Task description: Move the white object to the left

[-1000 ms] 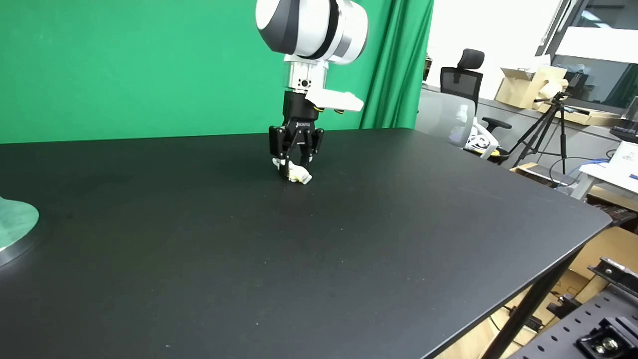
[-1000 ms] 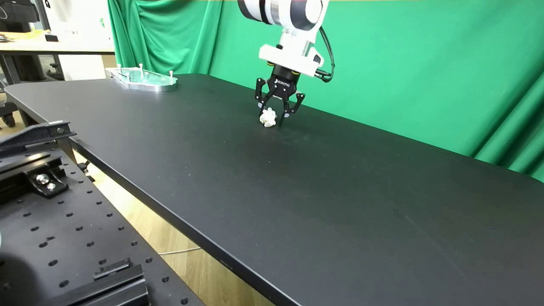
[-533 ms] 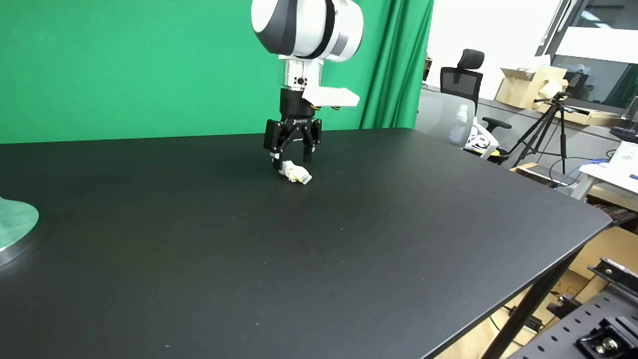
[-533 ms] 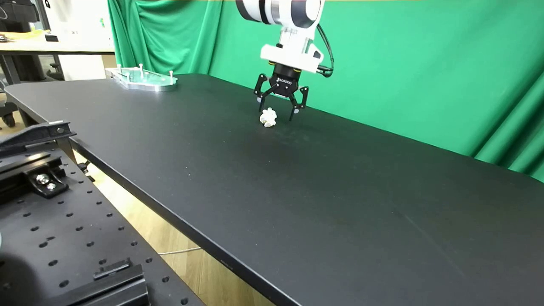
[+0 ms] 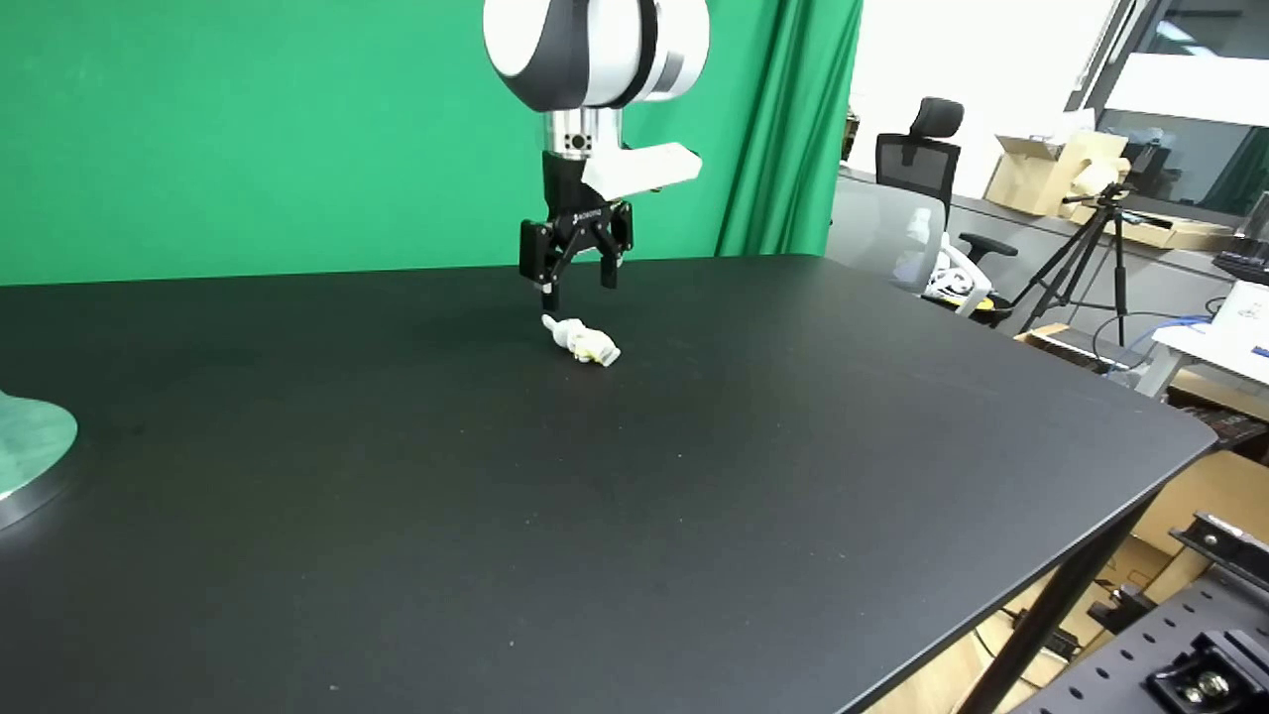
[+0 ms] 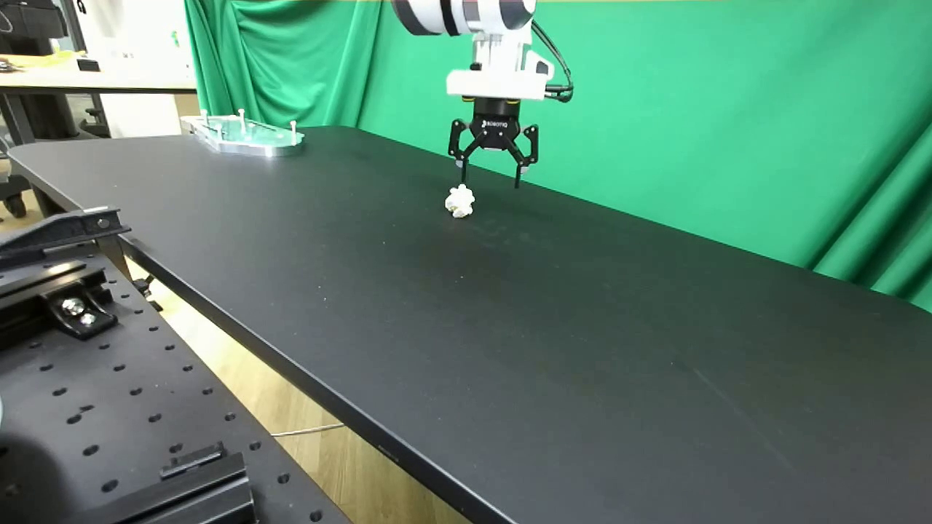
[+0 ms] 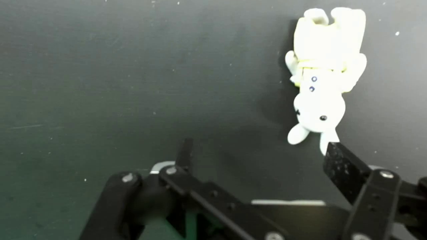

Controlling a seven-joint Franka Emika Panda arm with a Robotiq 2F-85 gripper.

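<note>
The white object (image 5: 583, 341) is a small rabbit-like figure with two ears, lying on the black table in both exterior views. In the wrist view the white figure (image 7: 320, 76) is at upper right, face up, ears toward the gripper, one ear tip partly covered by a fingertip. My gripper (image 6: 491, 181) is raised above the table just behind the figure and off to one side of it. Its jaws stand wide apart, and nothing is between the fingers (image 7: 345, 166).
A pale green plate (image 6: 244, 137) with upright pegs stands on the table's far end; its rounded edge (image 5: 35, 436) also shows at the left of an exterior view. A green curtain (image 6: 655, 109) hangs behind the table. A perforated metal base (image 6: 145, 378) stands beyond the table's edge.
The jaws, earlier narrower around the figure, have spread wide and let it go. The gripper has risen and drawn back from it. The figure has stayed on the same spot.
</note>
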